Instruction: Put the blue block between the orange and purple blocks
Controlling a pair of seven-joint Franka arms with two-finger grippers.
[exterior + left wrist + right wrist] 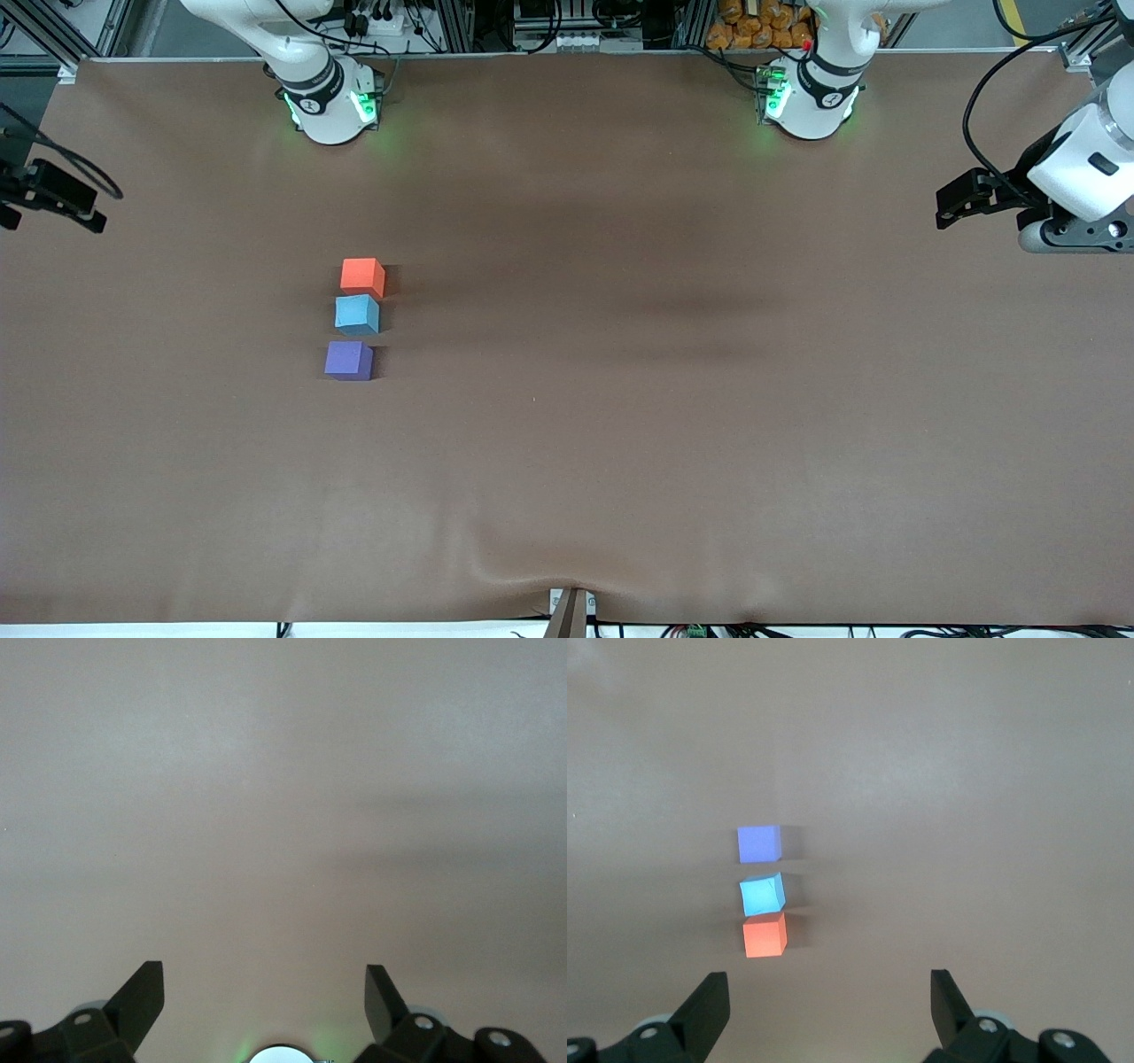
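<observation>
Three small cubes stand in a short row on the brown table, toward the right arm's end. The orange block (362,276) is farthest from the front camera and the purple block (348,361) is nearest. The blue block (357,315) sits between them, turned slightly, close against the orange one. The right wrist view shows the purple (759,843), blue (762,894) and orange (765,935) blocks. My right gripper (828,992) is open and empty, high above the table. My left gripper (264,988) is open and empty over bare table at the left arm's end (961,199).
The brown table cover (620,443) is bare away from the blocks, with a wrinkle at its near edge (532,576). The two arm bases (328,97) (811,93) stand along the table's robot edge.
</observation>
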